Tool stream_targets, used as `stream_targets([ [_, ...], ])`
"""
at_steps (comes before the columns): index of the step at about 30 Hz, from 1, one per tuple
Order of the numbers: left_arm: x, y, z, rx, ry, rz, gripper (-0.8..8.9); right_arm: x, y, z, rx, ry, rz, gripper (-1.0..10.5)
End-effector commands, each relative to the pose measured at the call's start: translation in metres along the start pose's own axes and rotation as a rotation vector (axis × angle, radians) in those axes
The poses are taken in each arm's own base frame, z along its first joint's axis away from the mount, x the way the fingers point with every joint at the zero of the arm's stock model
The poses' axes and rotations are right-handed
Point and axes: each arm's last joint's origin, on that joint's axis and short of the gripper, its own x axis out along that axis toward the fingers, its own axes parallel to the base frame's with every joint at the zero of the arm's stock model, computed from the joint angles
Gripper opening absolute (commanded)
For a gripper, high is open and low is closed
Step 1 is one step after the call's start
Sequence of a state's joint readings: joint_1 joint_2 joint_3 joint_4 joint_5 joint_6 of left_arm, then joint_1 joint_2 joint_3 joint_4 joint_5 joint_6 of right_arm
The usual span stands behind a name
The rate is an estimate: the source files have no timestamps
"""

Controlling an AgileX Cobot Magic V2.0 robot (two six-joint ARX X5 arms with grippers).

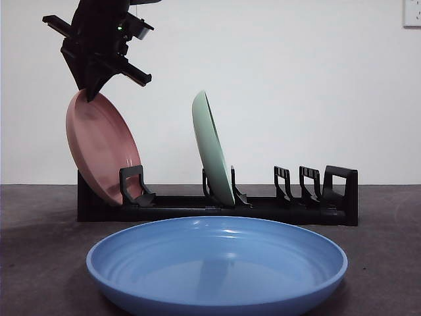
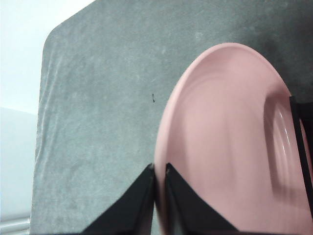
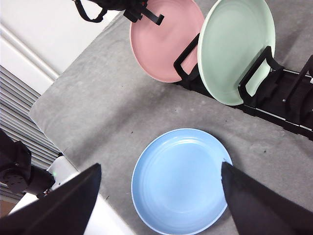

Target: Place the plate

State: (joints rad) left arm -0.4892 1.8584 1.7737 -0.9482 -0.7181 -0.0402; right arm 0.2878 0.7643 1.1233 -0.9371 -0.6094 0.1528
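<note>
The left gripper (image 2: 157, 171) has its two black jaws pinched nearly together on the upper rim of the round pink plate (image 2: 230, 142), which leans tilted in the end slot of the black plastic dish rack (image 1: 217, 201), its lower edge resting behind a rack prong. Next along the rack, a pale green plate (image 1: 214, 148) stands nearly upright. Nearer the front camera, a wide blue plate (image 1: 217, 263) lies flat on the grey table (image 1: 39, 224). The right gripper (image 3: 159, 196) hangs above it, jaws spread wide, holding nothing.
</note>
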Motion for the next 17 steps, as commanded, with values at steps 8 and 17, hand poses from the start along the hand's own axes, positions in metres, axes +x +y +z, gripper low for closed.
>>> stream_targets([
  [8, -0.026, 0.018, 0.024, 0.01, -0.071, 0.017, 0.13, -0.002, 0.003, 0.004, -0.034, -0.015, 0.011, 3.9],
  [17, -0.071, 0.051, 0.034, -0.014, -0.097, 0.009, 0.13, -0.002, 0.003, 0.006, -0.053, -0.028, 0.013, 3.9],
])
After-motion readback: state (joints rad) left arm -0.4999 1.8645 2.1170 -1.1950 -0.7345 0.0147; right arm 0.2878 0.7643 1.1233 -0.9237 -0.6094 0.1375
